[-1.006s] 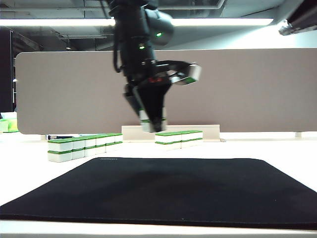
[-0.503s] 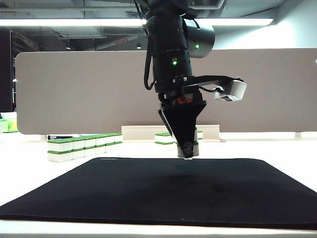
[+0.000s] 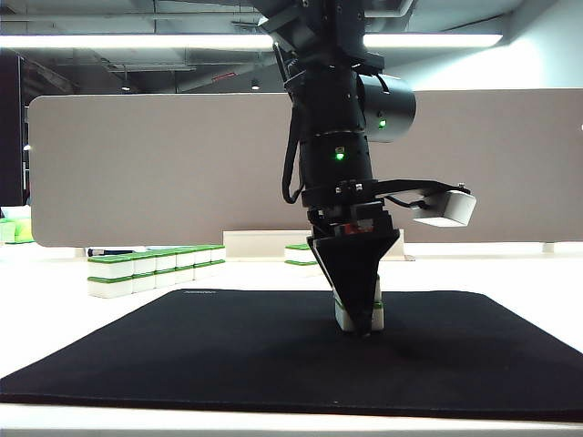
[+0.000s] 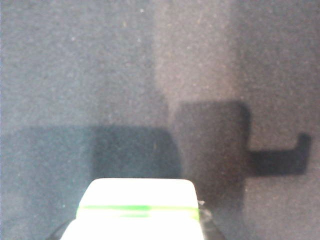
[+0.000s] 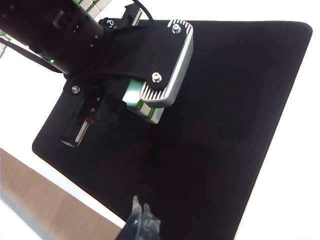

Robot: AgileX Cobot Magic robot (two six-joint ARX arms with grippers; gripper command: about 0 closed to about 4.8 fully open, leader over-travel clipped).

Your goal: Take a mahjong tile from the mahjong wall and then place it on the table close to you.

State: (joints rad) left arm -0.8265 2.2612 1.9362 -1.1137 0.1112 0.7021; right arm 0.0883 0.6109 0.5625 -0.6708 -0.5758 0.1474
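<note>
Down on the black mat (image 3: 228, 350) that covers the middle of the white bench (image 3: 510, 278), the left arm stands almost upright with its left end effector (image 3: 362, 326) pointing straight down. A stack of two mahjong tiles (image 3: 343, 316) sits between its two dark fingers, white with a thin green band, and its underside looks to be touching the mat. From where I stand the fingers flank the stack closely on both sides, but I cannot tell whether they are pressing it or are just clear of it. The left wrist view shows the same stack (image 4: 137, 212) close up against the grey weave of the mat, with its shadow lying beside it.

Off to the left and further back, the mahjong wall (image 3: 155, 269) runs along the bare bench in two layers, well apart from the stack. A shorter row (image 3: 301, 253) of the same blocks peeks out behind the arm, in front of the grey-beige partition (image 3: 137, 164). The silver wrist camera (image 3: 446, 208) juts out to the right of the arm.

The right end effector (image 5: 141, 222) hangs high over the mat's edge and looks down on the left arm. Only its dark, blurred tip shows, and it is closed. It carries nothing that I can see.
</note>
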